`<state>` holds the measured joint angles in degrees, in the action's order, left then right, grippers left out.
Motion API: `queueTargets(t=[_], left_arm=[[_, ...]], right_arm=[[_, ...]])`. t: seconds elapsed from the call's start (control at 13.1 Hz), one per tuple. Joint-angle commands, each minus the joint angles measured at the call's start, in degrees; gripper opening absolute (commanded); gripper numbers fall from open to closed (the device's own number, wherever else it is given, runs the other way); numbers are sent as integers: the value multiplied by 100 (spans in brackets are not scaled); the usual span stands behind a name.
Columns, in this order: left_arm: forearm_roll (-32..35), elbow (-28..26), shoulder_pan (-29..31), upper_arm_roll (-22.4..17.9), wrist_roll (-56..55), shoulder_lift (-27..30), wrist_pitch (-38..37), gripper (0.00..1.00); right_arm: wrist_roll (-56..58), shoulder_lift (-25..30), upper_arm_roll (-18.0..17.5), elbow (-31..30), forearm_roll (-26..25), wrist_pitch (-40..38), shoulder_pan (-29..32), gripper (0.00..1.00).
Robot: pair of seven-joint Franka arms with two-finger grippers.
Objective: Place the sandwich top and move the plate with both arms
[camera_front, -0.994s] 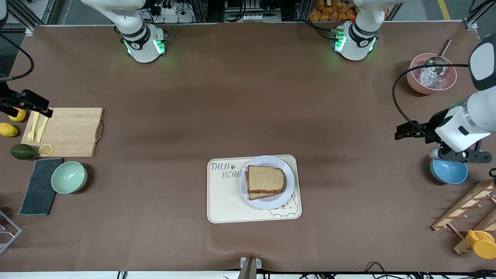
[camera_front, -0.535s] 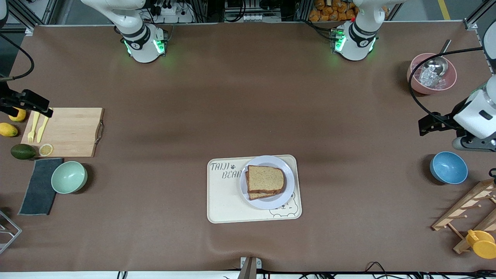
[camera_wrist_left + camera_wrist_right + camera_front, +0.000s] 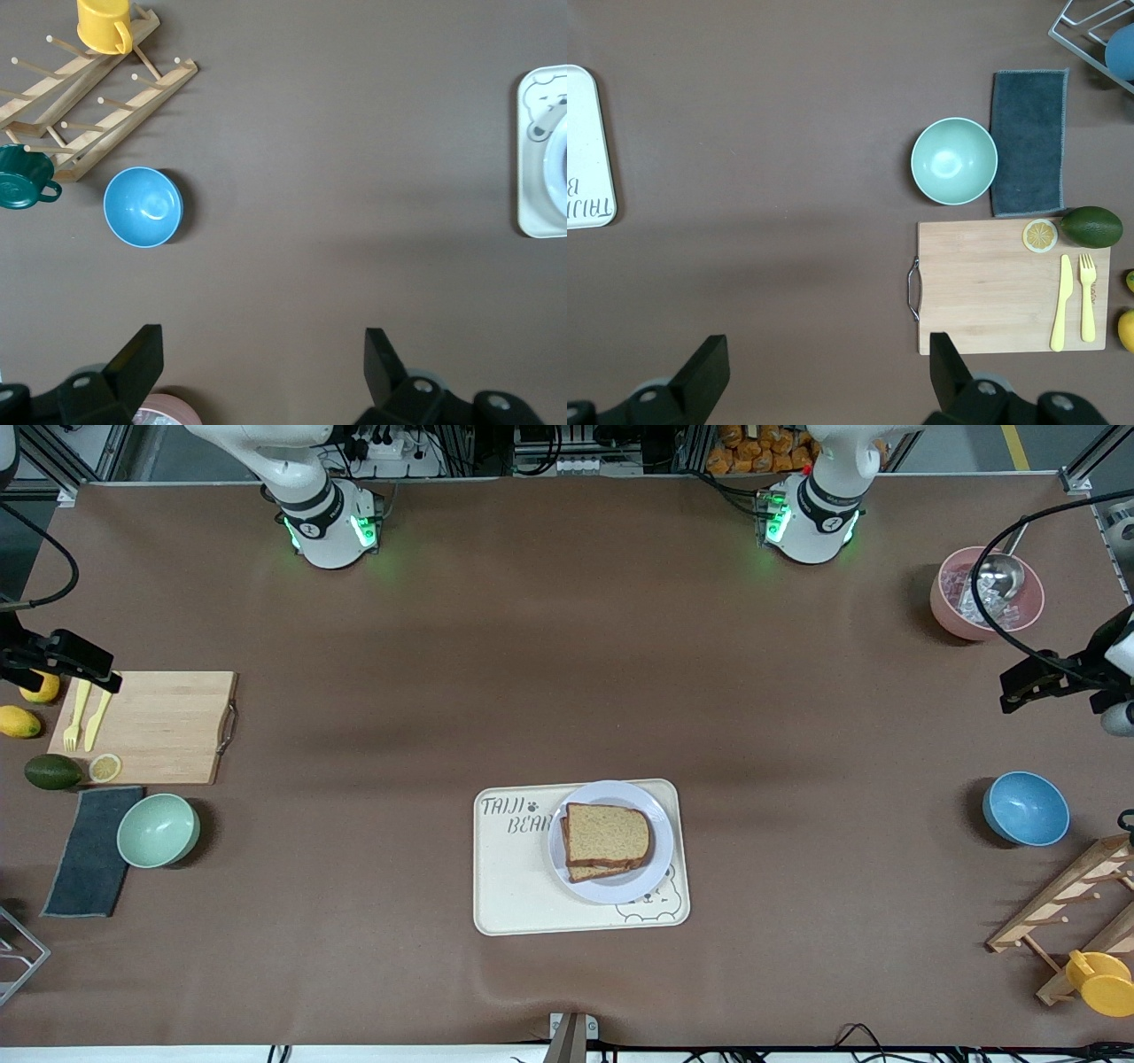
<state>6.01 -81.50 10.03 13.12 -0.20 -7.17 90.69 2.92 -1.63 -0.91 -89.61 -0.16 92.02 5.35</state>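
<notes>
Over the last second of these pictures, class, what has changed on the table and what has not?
The left gripper, open and empty, drew back from above the blue bowl toward the pink bowl at its end of the table. Nothing was gripped or released. The right gripper stayed over the cutting board; the sandwich top, plate and tray did not move.

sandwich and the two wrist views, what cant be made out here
- Sandwich filling: front view, the sandwich top covers it; only a lower slice's edge shows.
- Plate: left wrist view, cut off by the picture edge.
- Tray: right wrist view, cut off likewise.
- Pink bowl contents: too small, crossed by a cable.
</notes>
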Motion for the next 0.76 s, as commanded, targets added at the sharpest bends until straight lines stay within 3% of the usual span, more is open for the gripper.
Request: queueTargets(t=[0.0, 0.15, 0.23, 0.69], left_arm=[[-197, -260, -271, -229, -156, 355, -43, 100], [-327, -603, -938, -1026, -156, 610, -8, 100], [-416, -613, -993, -1144, -156, 620, -8, 100], [-417, -569, -950, -1136, -138, 594, -60, 100]], right_arm=[[68, 5, -68, 31, 95, -52, 98, 100], [68, 5, -68, 31, 104, -52, 98, 100], [77, 5, -68, 31, 96, -52, 98, 100], [68, -4, -68, 31, 95, -52, 89, 100]])
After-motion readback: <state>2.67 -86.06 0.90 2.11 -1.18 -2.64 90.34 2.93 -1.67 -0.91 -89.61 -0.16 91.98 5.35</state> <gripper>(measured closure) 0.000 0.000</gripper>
